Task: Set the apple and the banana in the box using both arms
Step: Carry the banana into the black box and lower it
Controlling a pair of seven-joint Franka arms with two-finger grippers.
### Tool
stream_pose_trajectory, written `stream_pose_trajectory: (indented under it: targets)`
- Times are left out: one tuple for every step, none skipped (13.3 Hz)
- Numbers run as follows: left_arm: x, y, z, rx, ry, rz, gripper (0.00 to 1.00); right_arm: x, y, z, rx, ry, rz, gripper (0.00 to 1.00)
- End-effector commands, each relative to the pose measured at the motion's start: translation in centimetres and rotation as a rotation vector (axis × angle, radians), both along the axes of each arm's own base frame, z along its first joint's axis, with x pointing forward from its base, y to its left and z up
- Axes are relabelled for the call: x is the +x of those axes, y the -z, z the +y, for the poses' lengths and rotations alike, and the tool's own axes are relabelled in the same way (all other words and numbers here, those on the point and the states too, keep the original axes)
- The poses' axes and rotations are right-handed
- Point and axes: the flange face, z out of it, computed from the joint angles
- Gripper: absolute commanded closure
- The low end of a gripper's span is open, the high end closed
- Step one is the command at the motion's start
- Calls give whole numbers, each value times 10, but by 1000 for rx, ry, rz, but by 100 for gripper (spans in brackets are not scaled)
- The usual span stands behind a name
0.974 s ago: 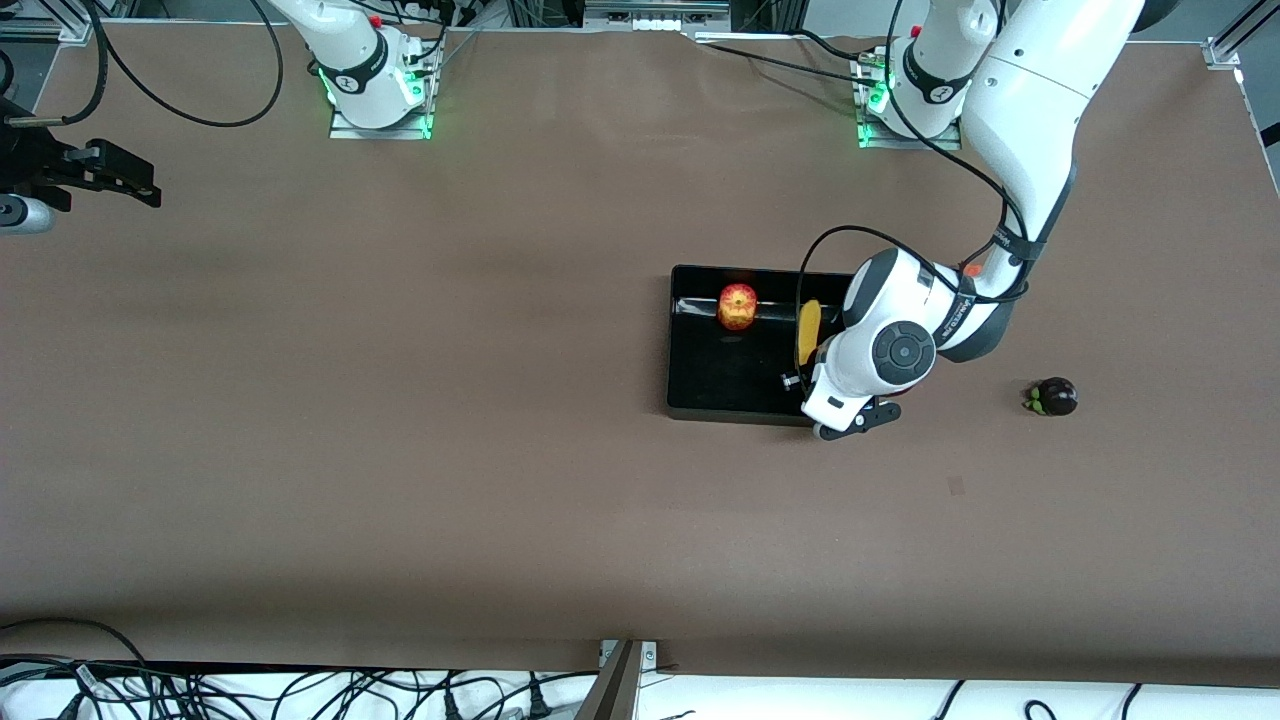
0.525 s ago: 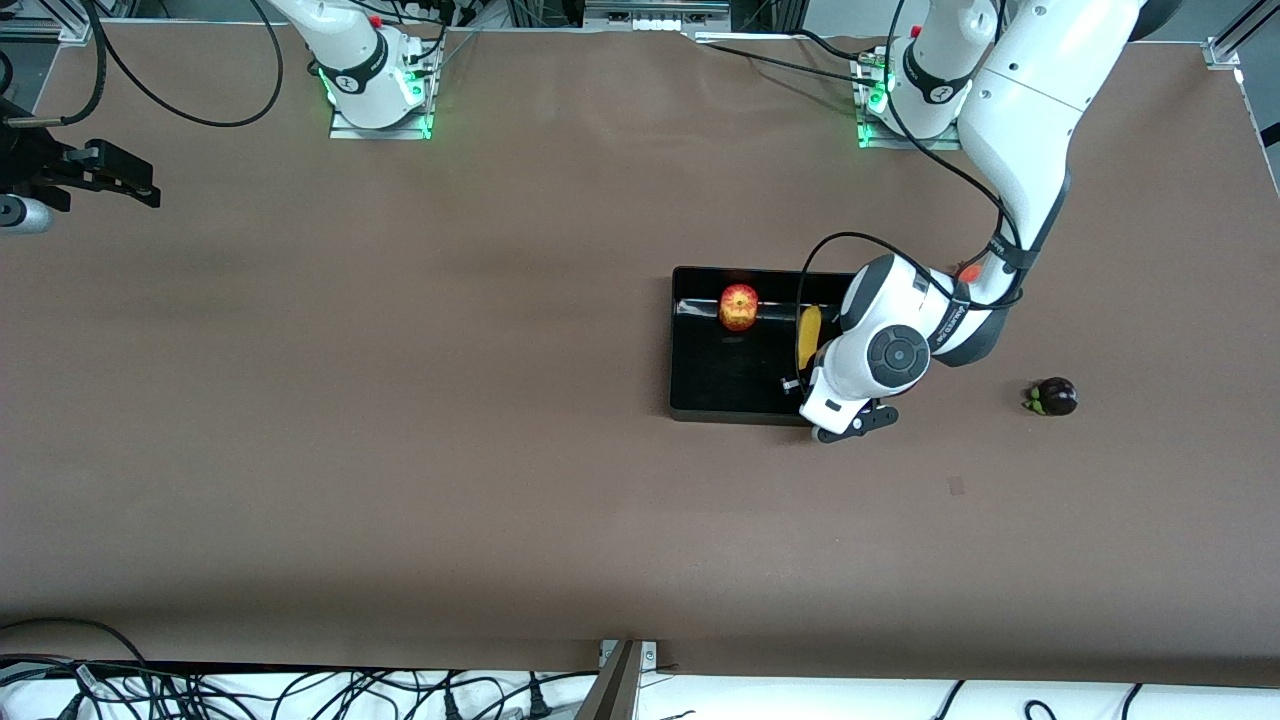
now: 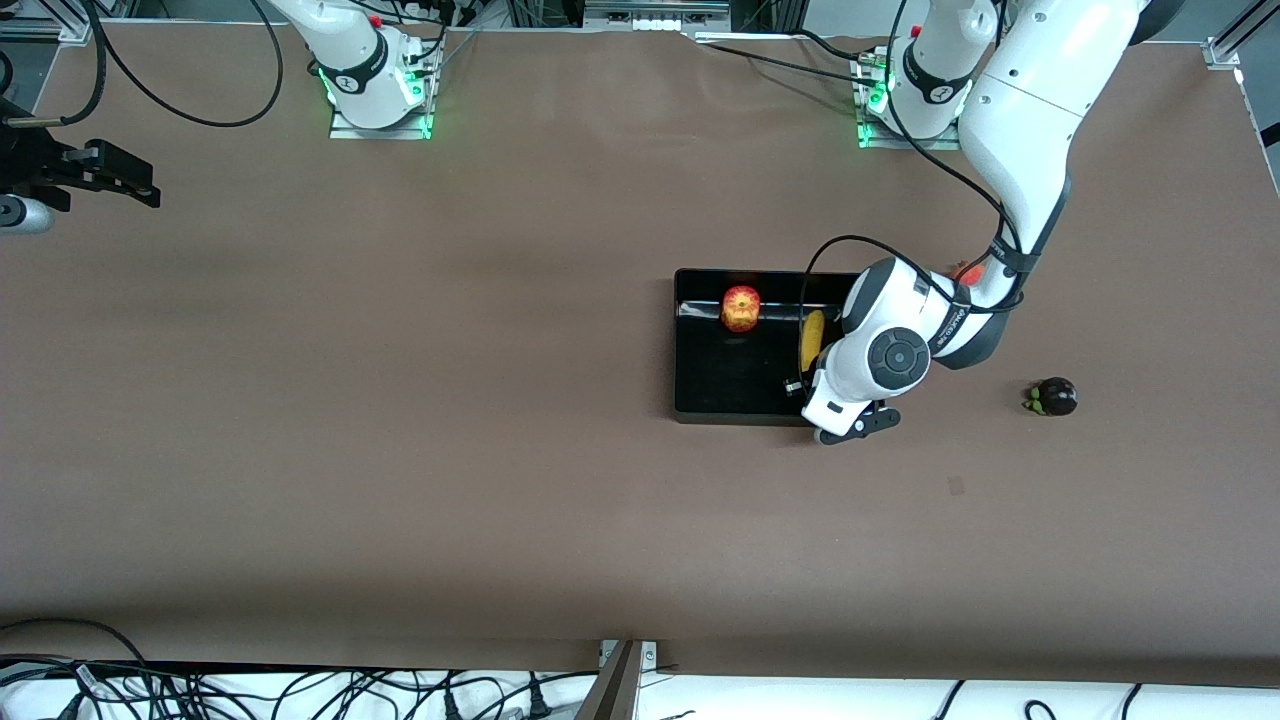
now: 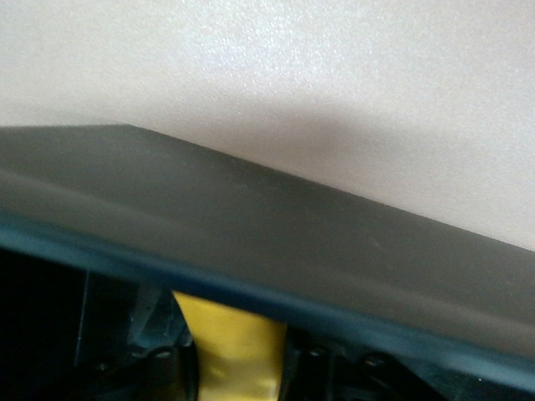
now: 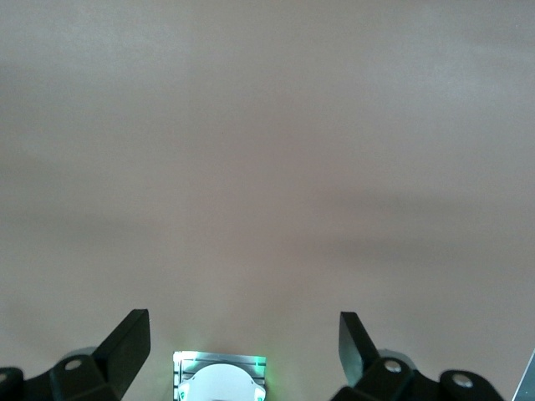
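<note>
The left claw [image 4: 238, 368] is down inside the box [image 3: 735, 385], at its end toward the left arm's base, with the banana [image 3: 812, 338] between its fingers; whether it grips or has let go, I cannot tell. The apple [image 3: 740, 307] lies in the box, farther from the front camera and apart from that claw. The right claw [image 5: 244, 347] waits, spread wide, above bare surface [image 5: 267, 150].

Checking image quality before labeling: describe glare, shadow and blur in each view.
Front view: sharp; the apple mirrors in the box's glossy wall. Left wrist view: close and soft, box rim blurred, banana cut off. Right wrist view: even light, faint shadow bands on the table, right gripper crisp.
</note>
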Motion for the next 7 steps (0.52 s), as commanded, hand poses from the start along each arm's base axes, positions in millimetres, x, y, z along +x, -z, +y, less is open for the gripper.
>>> stream_pose_trajectory:
  targets:
    - [2,-1,3,25,2,-18,0,2,-4,-1,-1,13,-1,0]
    - [1,-4,1,35,-27,-16,0,2,-4,-1,-1,13,-1,0]
    - [0,-6,-1,50,-27,-17,0,2,-4,-1,-1,13,-1,0]
    - [-2,-13,-4,67,-34,2,0,2,-5,-1,-1,13,-2,0]
    - [-4,-26,-5,85,-39,22,0,2,-4,-1,-1,13,-1,0]
    - [-7,-43,-9,98,-33,32,0,2,-4,-1,-1,13,-1,0]
    - [-10,-56,-12,108,-39,45,0,2,-4,-1,-1,13,-1,0]
